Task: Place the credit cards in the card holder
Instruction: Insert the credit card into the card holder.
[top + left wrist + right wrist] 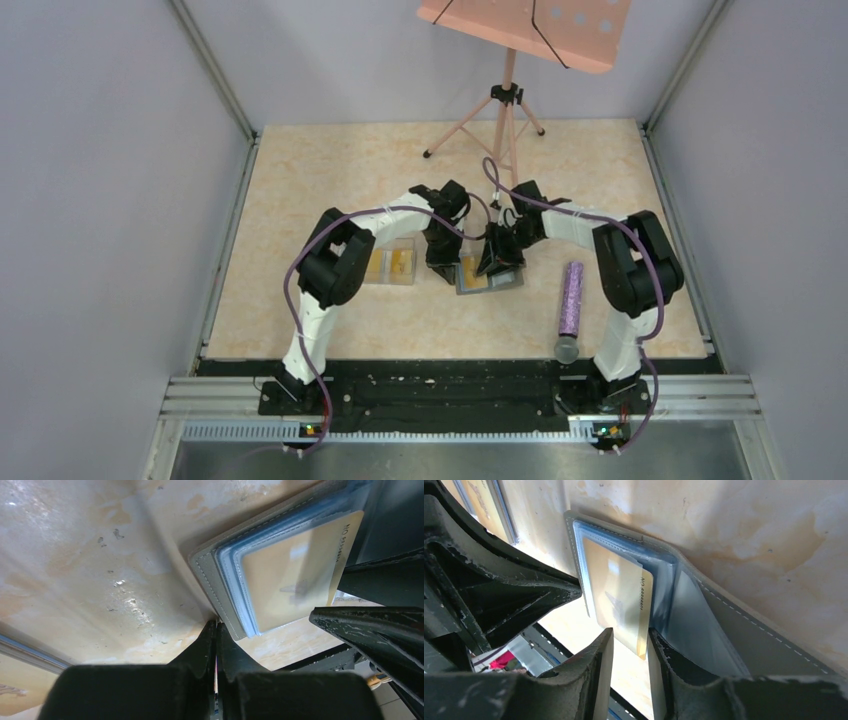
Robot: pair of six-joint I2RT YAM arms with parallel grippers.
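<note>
The grey card holder (508, 283) lies open on the table between both grippers. A yellow credit card (619, 597) sits partly inside its clear sleeves, one edge sticking out; it also shows in the left wrist view (290, 575). My right gripper (630, 635) is open a little, and the card's free corner lies between its fingers, close to the right finger (659, 665). My left gripper (216, 625) is shut, its tips resting against the near edge of the card holder (215, 580). In the top view the left gripper (441, 268) and right gripper (492, 265) flank the holder.
A clear box (390, 265) with more yellow cards lies left of the holder, under the left arm. A purple cylinder (570, 298) lies to the right. A music stand's tripod (505, 115) stands at the back.
</note>
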